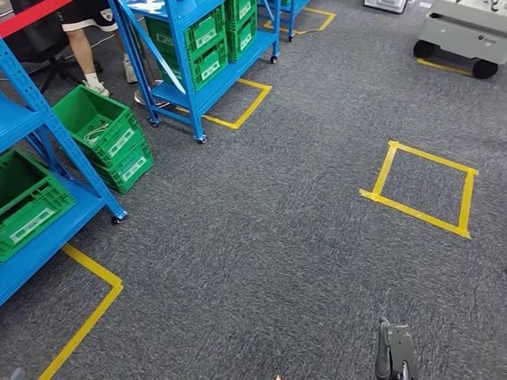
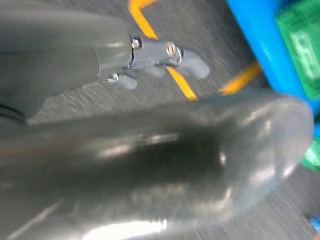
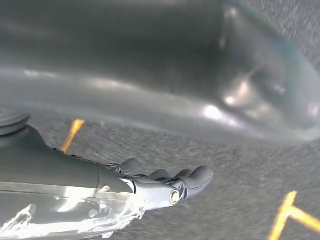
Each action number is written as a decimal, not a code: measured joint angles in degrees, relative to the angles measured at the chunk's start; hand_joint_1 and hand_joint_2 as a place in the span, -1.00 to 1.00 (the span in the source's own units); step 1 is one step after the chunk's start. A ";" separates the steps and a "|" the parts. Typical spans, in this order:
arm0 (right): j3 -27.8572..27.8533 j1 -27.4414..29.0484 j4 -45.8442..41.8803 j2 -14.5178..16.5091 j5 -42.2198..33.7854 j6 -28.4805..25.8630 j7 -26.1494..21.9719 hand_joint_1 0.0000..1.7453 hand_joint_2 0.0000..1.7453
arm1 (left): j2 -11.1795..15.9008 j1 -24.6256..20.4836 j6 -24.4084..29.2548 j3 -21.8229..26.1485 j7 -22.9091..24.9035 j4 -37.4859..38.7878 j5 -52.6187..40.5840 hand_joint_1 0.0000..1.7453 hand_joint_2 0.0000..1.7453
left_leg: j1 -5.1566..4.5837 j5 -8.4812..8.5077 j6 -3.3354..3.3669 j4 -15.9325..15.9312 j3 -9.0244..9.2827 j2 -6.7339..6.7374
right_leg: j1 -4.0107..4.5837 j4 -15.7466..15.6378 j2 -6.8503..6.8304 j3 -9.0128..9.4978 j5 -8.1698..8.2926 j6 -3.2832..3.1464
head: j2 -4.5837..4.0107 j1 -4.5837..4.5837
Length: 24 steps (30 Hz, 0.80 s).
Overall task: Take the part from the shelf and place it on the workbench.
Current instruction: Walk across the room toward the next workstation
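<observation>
Parts are probably being kept in green crates (image 1: 27,202) on the blue shelf (image 1: 57,226) at nine o'clock. Left hand (image 2: 158,62) is being held loose, holding nothing. Right hand (image 3: 166,182) is being held loose too, likely for walking.

Grey carpet floor (image 1: 287,237), yellow tape square (image 1: 421,190), blue shelves (image 1: 36,237) holding green crates (image 1: 27,202)

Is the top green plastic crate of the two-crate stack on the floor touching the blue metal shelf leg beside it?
Cannot tell. In the head view the top green crate sits just behind the slanted blue shelf leg, which overlaps its corner, hiding any gap or contact.
</observation>
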 joint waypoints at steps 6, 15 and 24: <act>1.37 -2.30 -2.70 -0.14 5.71 2.59 0.94 -1.00 -1.00 | 3.52 -1.46 5.81 -11.23 2.02 -1.11 10.01 -1.00 -1.00 | 0.03 -4.61 -1.66 8.43 -4.75 4.84 | 0.33 -0.38 -4.34 -0.41 0.72 -2.13 | 0.00 -0.51; 1.57 -2.86 -2.96 -0.13 6.43 4.40 1.17 -1.00 -1.00 | 11.92 -0.54 12.53 -26.76 3.53 -1.30 13.90 -1.00 -1.00 | -0.90 -0.25 -0.54 0.41 -0.02 11.53 | 1.23 -0.20 -11.11 0.19 -0.05 -1.53 | 0.00 -0.55; 1.76 -3.07 -3.14 -0.11 7.86 3.99 1.92 -1.00 -1.00 | 14.51 -0.34 15.91 -31.96 4.16 -1.46 12.65 -1.00 -1.00 | -0.14 0.34 1.24 -0.25 -0.30 4.69 | 0.74 16.34 -4.18 -7.86 -7.31 0.35 | 0.00 0.04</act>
